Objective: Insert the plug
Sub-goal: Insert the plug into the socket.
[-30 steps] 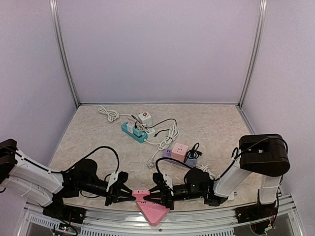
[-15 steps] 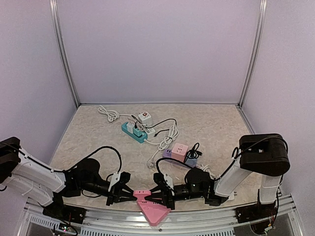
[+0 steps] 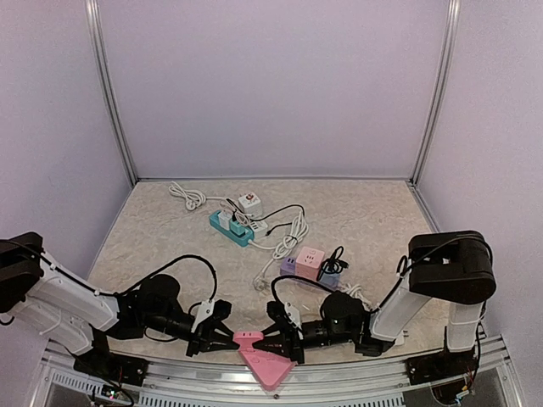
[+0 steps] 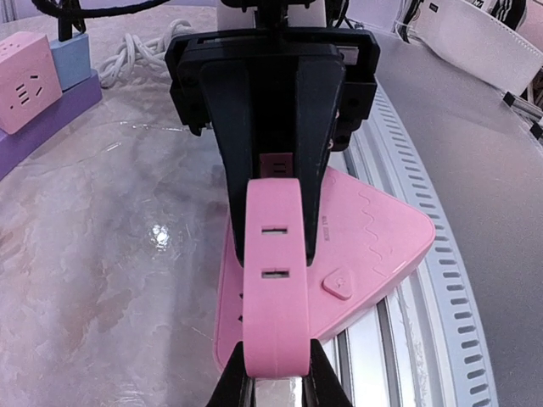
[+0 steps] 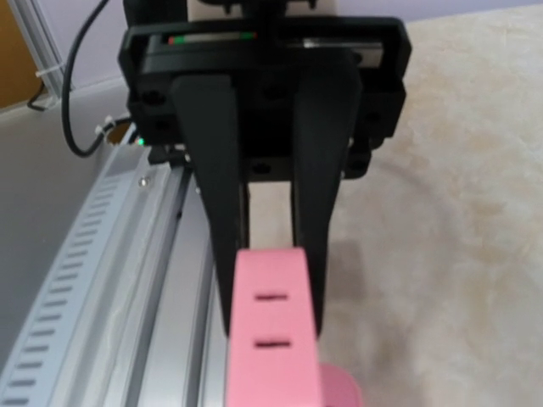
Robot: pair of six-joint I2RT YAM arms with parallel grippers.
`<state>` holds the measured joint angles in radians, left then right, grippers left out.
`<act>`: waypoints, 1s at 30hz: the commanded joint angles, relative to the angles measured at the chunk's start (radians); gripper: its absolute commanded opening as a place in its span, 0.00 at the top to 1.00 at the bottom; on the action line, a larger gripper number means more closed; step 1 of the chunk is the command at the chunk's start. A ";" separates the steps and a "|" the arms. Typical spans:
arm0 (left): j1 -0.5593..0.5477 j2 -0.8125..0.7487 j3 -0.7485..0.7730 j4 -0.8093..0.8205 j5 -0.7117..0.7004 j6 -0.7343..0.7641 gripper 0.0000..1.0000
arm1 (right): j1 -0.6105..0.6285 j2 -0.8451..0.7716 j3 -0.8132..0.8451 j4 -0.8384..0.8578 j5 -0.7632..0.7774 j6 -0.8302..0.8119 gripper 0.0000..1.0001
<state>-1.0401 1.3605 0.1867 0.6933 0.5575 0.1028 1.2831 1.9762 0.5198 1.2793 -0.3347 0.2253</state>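
– At the near edge of the marbled beige table (image 3: 170, 246), starting from the left, what is the left gripper (image 3: 225, 337) doing?

– Its jaws are pinched tight on one end of the pink triangular plastic socket block (image 3: 265, 365). They clamp the narrow edge face (image 4: 276, 288), the one with two slots.

– Where does that block sit?

– Low at the table's front, between the two grippers. The slotted edge runs straight from one gripper to the other. The block's flat face, with a small raised button (image 4: 338, 282), slopes away from that edge, and one corner lies over the ribbed metal rail (image 4: 424, 297). I cannot tell whether its underside touches the table.

– And the right gripper (image 3: 271, 337)?

– It faces the left one, jaws closed on the opposite end of the same slotted edge. Both wrist views show black fingers on either side of the pink.

– What lies further back?

– From the left there is a looped white cable (image 3: 188, 197), then a teal power strip (image 3: 229, 227) with white and black plugs seated in it. A small white cube adapter (image 3: 249, 202) sits just behind that. Further right, behind the right arm, a purple strip (image 3: 288, 265) carries a pink cube (image 3: 310, 258) and a pale blue cube (image 3: 329, 273).
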 commanded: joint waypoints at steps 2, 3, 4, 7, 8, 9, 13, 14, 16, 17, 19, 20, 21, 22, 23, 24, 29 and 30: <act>-0.035 0.051 0.036 -0.137 0.027 0.069 1.00 | 0.036 0.077 0.009 -0.236 -0.004 -0.039 1.00; -0.040 0.058 0.042 -0.154 0.029 0.074 1.00 | 0.042 0.086 0.009 -0.236 -0.002 -0.044 1.00; -0.047 0.065 0.048 -0.167 0.028 0.083 1.00 | 0.044 0.096 -0.002 -0.217 0.003 -0.042 1.00; -0.069 0.092 0.058 -0.176 0.004 0.113 1.00 | 0.044 0.103 -0.057 -0.162 0.045 -0.048 1.00; -0.074 0.098 0.059 -0.178 0.000 0.122 1.00 | 0.044 0.097 -0.067 -0.172 0.053 -0.059 1.00; -0.077 0.103 0.062 -0.181 -0.004 0.125 1.00 | 0.044 0.088 -0.065 -0.202 0.055 -0.073 1.00; -0.081 0.101 0.076 -0.221 -0.027 0.141 1.00 | 0.044 0.083 -0.046 -0.306 0.050 -0.129 1.00; -0.083 0.096 0.078 -0.230 -0.030 0.142 1.00 | 0.044 0.090 -0.046 -0.316 0.051 -0.140 1.00; -0.086 0.095 0.083 -0.246 -0.030 0.145 1.00 | 0.043 0.096 -0.041 -0.347 0.060 -0.160 1.00; -0.086 0.096 0.083 -0.246 -0.030 0.147 1.00 | 0.044 0.092 -0.041 -0.355 0.065 -0.165 1.00; -0.087 0.097 0.082 -0.235 -0.025 0.159 1.00 | 0.044 0.071 -0.043 -0.358 0.067 -0.161 0.93; -0.087 0.098 0.082 -0.231 -0.023 0.169 1.00 | 0.043 0.057 -0.040 -0.367 0.064 -0.161 0.87; -0.087 0.096 0.082 -0.228 -0.022 0.181 1.00 | 0.044 0.037 -0.034 -0.385 0.060 -0.160 0.80; -0.087 0.095 0.082 -0.226 -0.025 0.190 0.98 | 0.044 0.016 -0.024 -0.415 0.059 -0.163 0.73; -0.087 0.090 0.085 -0.226 -0.030 0.195 0.93 | 0.043 -0.012 -0.017 -0.441 0.060 -0.164 0.67; -0.088 0.084 0.088 -0.229 -0.037 0.197 0.87 | 0.044 -0.027 -0.012 -0.465 0.061 -0.165 0.62; -0.086 0.054 0.089 -0.231 -0.048 0.206 0.54 | 0.043 -0.139 -0.020 -0.501 0.092 -0.173 0.50; -0.086 0.049 0.088 -0.232 -0.048 0.206 0.49 | 0.043 -0.153 -0.021 -0.506 0.096 -0.177 0.47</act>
<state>-1.1149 1.4181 0.2859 0.5407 0.5076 0.2890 1.3075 1.8690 0.5255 0.9874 -0.2588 0.0814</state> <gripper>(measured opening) 0.437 0.492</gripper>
